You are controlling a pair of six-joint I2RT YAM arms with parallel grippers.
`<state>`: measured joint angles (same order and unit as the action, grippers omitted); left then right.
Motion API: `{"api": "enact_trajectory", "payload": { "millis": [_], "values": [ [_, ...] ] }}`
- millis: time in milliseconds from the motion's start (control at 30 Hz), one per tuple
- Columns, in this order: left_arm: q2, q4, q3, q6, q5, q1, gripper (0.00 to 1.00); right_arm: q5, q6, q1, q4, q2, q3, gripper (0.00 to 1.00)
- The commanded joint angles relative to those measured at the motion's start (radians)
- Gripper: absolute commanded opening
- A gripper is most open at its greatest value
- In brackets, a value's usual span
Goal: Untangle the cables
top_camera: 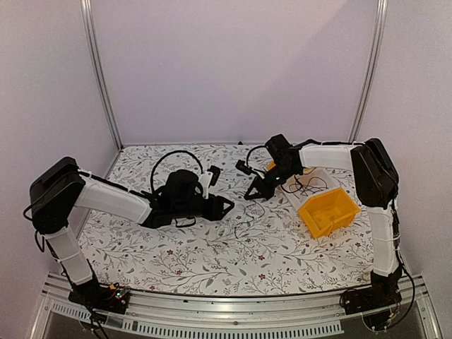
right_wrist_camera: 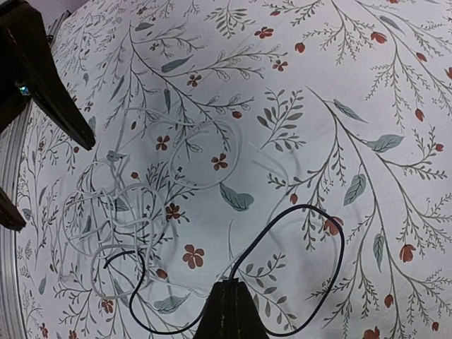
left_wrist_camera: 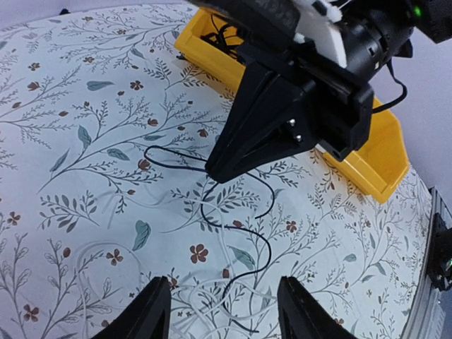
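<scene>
**Black cable** (right_wrist_camera: 311, 207): lies in open loops on the desk (top_camera: 176, 261), near the middle and a little right of centre. The right fingers (right_wrist_camera: 229, 304) are pinched shut on it, and cable runs out of the pinch to both sides.

**White cables** (right_wrist_camera: 113, 212): a flat tangle of overlapping rings just beside the black cable, on the left arm's side. One end of the black cable curls across the edge of this tangle.

**Left fingers** (left_wrist_camera: 152, 311): about half open and gripping nothing. Strands of the white tangle lie on the desk under the gap between them. The tips do not touch the desk.

**Yellow bin** (top_camera: 332, 220): stands right of the cables, near the right arm and apart from the tangle.

**Surface:** a white covering printed with grey-green leafy sprigs and small red-brown flowers, lying flat.

**Room:** plain pale lilac walls (top_camera: 233, 63) close in the back and both sides. Aluminium posts (top_camera: 99, 70) rise at the back corners. An aluminium rail (top_camera: 233, 311) runs along the near edge.
</scene>
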<state>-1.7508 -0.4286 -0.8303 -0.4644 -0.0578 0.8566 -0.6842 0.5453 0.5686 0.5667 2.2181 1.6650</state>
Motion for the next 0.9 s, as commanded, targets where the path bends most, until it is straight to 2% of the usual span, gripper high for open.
{"api": "enact_trajectory", "payload": {
  "millis": [0,233,467,600,767,867],
  "values": [
    [-0.033,-0.024,-0.046,0.019,0.019,-0.011,0.51,-0.077,-0.03,0.006,0.029,-0.182,-0.005,0.0],
    [-0.114,-0.197,-0.099,0.043,-0.006,-0.008,0.53,-0.182,-0.075,0.005,0.053,-0.335,-0.008,0.0],
    [-0.328,-0.22,-0.249,0.062,-0.022,-0.01,0.5,-0.222,-0.065,0.005,0.114,-0.441,0.064,0.0],
    [-0.403,-0.213,-0.264,0.023,-0.03,-0.015,0.46,-0.191,-0.042,-0.005,0.125,-0.538,0.107,0.0],
    [-0.402,-0.226,-0.221,0.0,-0.038,-0.021,0.46,-0.149,-0.034,-0.107,0.097,-0.65,0.1,0.0],
    [-0.373,-0.229,-0.193,0.004,-0.036,-0.023,0.46,-0.143,-0.033,-0.2,0.062,-0.704,0.02,0.0]
  ]
}}
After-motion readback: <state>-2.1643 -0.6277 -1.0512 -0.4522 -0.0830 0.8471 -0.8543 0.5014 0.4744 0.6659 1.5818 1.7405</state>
